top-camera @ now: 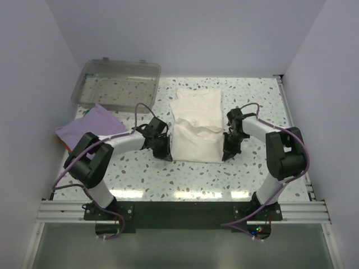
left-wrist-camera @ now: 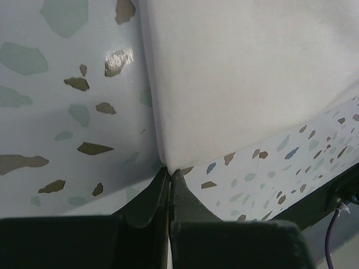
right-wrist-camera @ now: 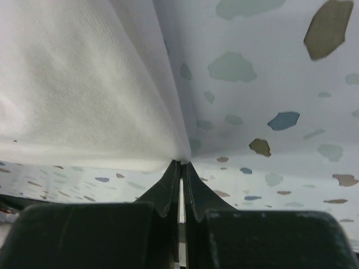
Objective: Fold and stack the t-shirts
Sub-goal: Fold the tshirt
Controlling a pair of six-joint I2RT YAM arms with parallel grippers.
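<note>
Currently the cream-white t-shirt [top-camera: 196, 126] lies partly folded at the middle of the counter [top-camera: 168, 182]. The left gripper [left-wrist-camera: 169, 171] and right gripper [right-wrist-camera: 182, 163] are each closed on one near corner, probably to pull the shirt straight. The lavender t-shirt [top-camera: 92, 124] lies at the left, beside the clear plastic bin [top-camera: 112, 84]. No logo print shows, and the depth of cloth between the jaws is hidden.

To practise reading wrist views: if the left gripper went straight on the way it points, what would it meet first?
The white shirt. The left gripper is shut right at its corner, apparently pinching it, so going straight on would push into that cloth at once.
</note>
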